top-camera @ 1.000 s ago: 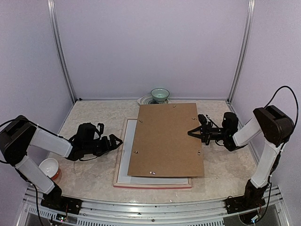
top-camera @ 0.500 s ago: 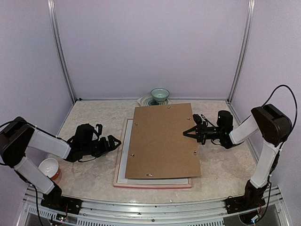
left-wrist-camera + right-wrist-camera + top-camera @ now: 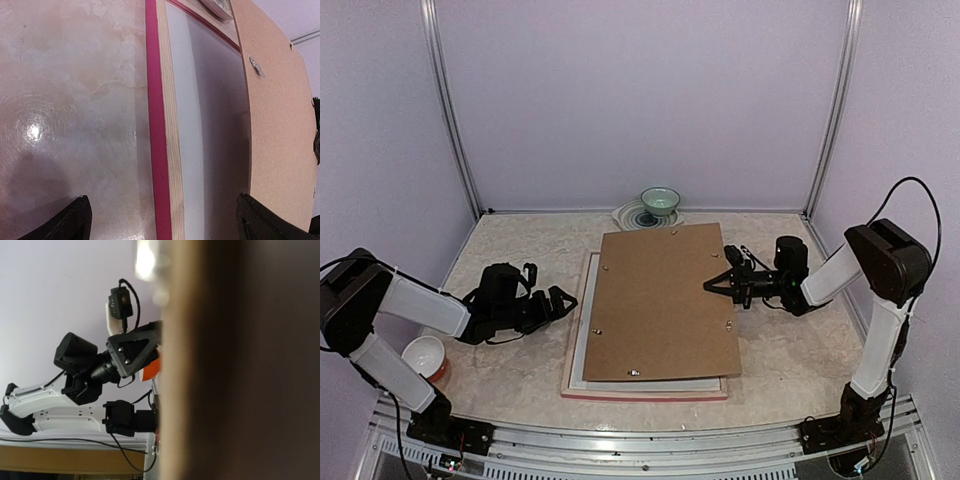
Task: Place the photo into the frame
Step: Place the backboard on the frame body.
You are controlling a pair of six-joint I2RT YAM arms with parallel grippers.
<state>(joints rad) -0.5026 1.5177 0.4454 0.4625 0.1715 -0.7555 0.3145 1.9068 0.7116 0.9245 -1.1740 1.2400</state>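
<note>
The frame (image 3: 645, 394) lies face down on the table, with its pink-red edge and pale wood back (image 3: 156, 150) showing. A white sheet (image 3: 650, 383) lies inside it (image 3: 200, 125). No sunset print shows. My right gripper (image 3: 720, 283) is shut on the right edge of the brown hardboard backing (image 3: 665, 300) and holds it tilted over the frame. The backing fills the right half of the right wrist view (image 3: 240, 360) and hides the fingers there. My left gripper (image 3: 560, 300) is open and empty, low at the frame's left rail, which it straddles in the left wrist view (image 3: 165, 225).
A teal bowl (image 3: 660, 201) sits on a white plate (image 3: 632, 212) at the back edge, just behind the backing. A white and orange cup (image 3: 424, 357) stands at the front left beside my left arm. Walls enclose the table on three sides.
My right gripper has carried the hardboard backing to the left, so it covers more of the frame. The left arm has barely moved.
</note>
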